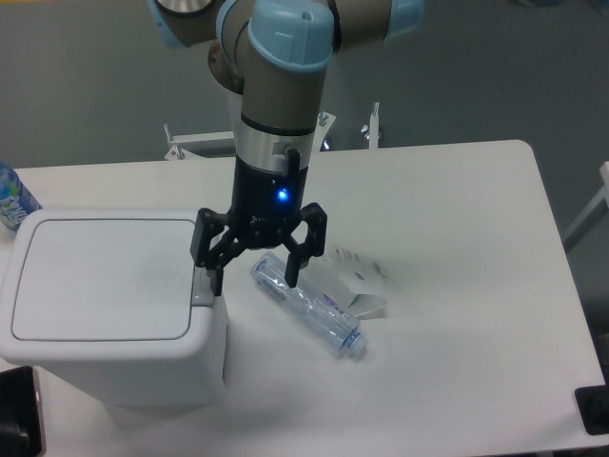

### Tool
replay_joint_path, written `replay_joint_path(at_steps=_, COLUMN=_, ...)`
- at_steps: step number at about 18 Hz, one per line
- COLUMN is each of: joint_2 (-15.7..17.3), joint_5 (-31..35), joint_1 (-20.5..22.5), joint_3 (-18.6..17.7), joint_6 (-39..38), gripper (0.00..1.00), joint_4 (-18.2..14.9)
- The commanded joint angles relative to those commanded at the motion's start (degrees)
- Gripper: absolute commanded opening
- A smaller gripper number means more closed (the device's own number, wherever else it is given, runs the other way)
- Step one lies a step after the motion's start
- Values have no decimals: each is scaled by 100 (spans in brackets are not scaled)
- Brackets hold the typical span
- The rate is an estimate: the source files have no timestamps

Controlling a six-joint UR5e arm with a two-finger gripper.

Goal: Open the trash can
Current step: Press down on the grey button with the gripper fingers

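A clear plastic bottle lies on the white table beside a crumpled wrapper.

Even cool overhead light, soft shadow under the trash can, slightly grainy, mild blur throughout

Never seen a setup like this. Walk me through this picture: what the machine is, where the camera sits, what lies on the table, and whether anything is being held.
The machine is a single robot arm, grey with light-blue joints. Its end effector, two black fingers, points down with the fingers spread open and holds nothing. The one camera is fixed in front of the white table and looks down on it from above. At the left stands the trash can, a big white bin with its lid shut. One finger sits right at the grey push-button on the bin's right edge; whether it presses it I cannot tell. Beside the bin lie a clear plastic bottle and a small white carton. A second bottle peeks in at the far left.
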Motion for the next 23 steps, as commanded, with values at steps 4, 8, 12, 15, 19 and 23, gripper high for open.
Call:
replay_joint_path(at_steps=4, joint_2=-18, joint_5=0, joint_1=-26, joint_3=0, joint_6=0, gripper=100, joint_4=9)
replay_joint_path(at_steps=8, joint_2=-18, joint_5=0, joint_1=-26, joint_3=-9, joint_6=0, gripper=100, joint_4=0)
replay_joint_path(at_steps=12, joint_2=-18, joint_5=0, joint_1=-26, joint_3=-9, joint_6=0, gripper=100, joint_4=0)
replay_joint_path(at_steps=15, joint_2=-18, joint_5=0, joint_1=-26, joint_3=-9, joint_6=0, gripper=100, joint_4=9)
replay_joint_path(at_steps=19, joint_2=-18, joint_5=0, joint_1=-26, joint_3=-9, joint_6=0, gripper=100, joint_4=0)
replay_joint_path(at_steps=23, joint_2=-9, joint_5=-9, joint_1=-26, joint_3=-105, joint_6=0, gripper=100, joint_4=26)
